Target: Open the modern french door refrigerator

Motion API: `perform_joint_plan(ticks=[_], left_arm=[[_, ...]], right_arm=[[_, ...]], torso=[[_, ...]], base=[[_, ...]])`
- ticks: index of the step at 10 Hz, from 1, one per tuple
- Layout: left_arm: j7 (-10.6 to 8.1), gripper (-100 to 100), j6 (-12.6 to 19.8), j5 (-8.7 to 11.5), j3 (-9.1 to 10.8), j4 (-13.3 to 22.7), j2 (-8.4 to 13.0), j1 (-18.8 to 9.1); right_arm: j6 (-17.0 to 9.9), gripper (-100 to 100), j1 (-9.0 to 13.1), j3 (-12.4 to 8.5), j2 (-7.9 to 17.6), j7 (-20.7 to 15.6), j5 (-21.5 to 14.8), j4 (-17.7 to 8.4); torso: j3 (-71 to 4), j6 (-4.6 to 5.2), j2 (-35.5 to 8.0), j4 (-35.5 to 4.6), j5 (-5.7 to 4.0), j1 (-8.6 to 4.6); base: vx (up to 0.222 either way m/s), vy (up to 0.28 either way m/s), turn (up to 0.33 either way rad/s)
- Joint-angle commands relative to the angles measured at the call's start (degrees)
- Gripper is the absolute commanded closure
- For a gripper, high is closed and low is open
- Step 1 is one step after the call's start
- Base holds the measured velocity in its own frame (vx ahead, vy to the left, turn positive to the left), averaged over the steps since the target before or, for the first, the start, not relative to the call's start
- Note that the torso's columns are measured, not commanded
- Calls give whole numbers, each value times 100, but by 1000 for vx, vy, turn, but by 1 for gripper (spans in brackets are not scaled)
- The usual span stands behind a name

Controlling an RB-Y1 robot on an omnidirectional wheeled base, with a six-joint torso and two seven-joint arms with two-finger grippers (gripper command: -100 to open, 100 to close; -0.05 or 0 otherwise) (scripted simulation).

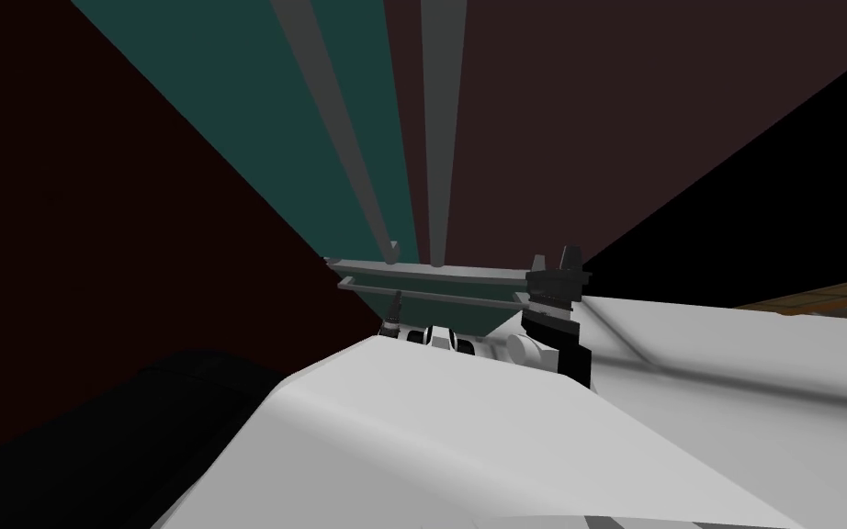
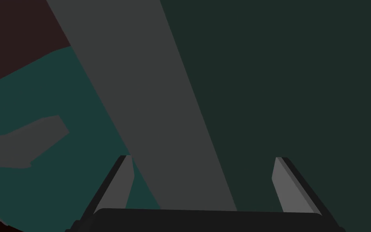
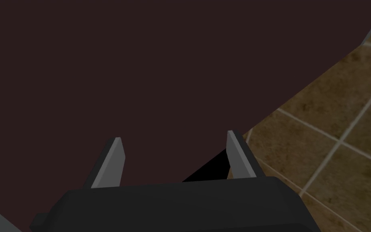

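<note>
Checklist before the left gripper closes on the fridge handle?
1. Left gripper open: ok.
2. Long grey handle bar between its fingers: ok.
3. Bar centred in the gap: not ok, it runs close to one finger.
4. Fingers touching the bar: cannot tell.
5. Right gripper open and holding nothing: ok. It faces a dark maroon flat surface.
6. Teal door panel fully shut: cannot tell.
</note>
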State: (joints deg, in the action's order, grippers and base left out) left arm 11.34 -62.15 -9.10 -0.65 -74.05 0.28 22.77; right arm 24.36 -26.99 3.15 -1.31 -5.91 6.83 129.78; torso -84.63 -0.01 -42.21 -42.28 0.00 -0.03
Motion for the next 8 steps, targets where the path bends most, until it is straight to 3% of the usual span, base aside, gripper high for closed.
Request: perform_joint_plan(ticks=[1,4,5,8], left_arm=[[37,100,-292,4,-1,240,-10,56],[64,100,-472,3,-6,385,-21,95],[40,100,-466,18,2,279,-17,9],[-46,100,-111,-5,-18,12,37,56]], right_arm=[[-1,0,-1,1,0,0,0,-1],[0,0,-1,1,0,0,0,-1],[0,0,-1,1,0,0,0,-1],[-1,0,0,1,0,0,0,-1]], torso=[[3,1,6,11,8,9],[-9,0,41,45,27,33],[-10,0,46,51,32,37],[20,-4,-16,16,13,14]], base=[[3,11,3],[-5,6,0],[-7,-1,-1],[-135,-15,14]])
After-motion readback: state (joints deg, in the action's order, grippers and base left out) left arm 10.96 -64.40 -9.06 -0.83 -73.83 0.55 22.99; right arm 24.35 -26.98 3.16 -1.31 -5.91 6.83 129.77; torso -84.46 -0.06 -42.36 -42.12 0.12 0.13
